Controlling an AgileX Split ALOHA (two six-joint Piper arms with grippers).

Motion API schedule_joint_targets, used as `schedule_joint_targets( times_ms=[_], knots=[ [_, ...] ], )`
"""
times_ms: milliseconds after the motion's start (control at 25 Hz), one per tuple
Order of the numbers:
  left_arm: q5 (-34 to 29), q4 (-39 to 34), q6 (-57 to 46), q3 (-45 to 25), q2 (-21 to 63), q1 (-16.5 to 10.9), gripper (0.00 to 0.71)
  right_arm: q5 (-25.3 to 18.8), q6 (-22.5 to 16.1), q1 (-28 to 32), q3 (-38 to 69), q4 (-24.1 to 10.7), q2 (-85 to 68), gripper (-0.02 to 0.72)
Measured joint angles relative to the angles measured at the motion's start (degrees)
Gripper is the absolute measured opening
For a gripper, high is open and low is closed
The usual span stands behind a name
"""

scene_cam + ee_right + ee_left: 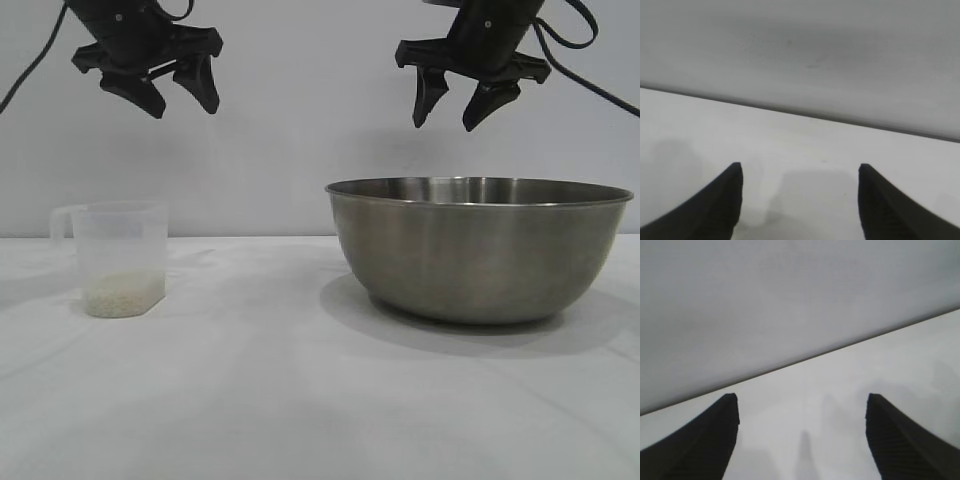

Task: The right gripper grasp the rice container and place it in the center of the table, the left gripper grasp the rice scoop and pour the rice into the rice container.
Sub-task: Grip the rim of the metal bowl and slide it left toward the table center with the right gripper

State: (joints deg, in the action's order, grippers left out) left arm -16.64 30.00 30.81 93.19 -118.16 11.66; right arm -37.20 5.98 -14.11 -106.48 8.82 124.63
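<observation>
A: What's nearest on the table [300, 400]?
B: Rice scoop [118, 258] at left w/ rice [122, 293] in its bottom. Rice container [478, 248] at right, well apart.
A: Grippers?
B: Both up high, jaws spread, empty. Left gripper [182, 96] above the scoop, right gripper [455, 106] over the container.

Left gripper [182, 98] and right gripper [449, 112] hang high, jaws apart, empty.
</observation>
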Motion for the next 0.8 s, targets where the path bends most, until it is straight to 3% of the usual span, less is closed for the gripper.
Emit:
schedule_joint_targets(
  times_ms=[200, 560, 680, 800],
  knots=[
    [-0.3, 0.0, 0.0, 0.0, 0.0, 0.0, 0.470, -6.9, -0.1, 0.2, -0.1, -2.6, -4.9, 0.477],
    [-0.6, 0.0, 0.0, 0.0, 0.0, 0.0, 0.470, -28.6, -0.3, 4.9, -0.3, -4.0, -9.3, 0.477],
    [-0.6, 0.0, 0.0, 0.0, 0.0, 0.0, 0.470, -32.8, -0.3, 5.7, -0.3, -4.2, -9.3, 0.477],
    [-0.6, 0.0, 0.0, 0.0, 0.0, 0.0, 0.470, -33.6, -0.3, 5.7, -0.3, -3.1, -9.3, 0.477]
  ],
)
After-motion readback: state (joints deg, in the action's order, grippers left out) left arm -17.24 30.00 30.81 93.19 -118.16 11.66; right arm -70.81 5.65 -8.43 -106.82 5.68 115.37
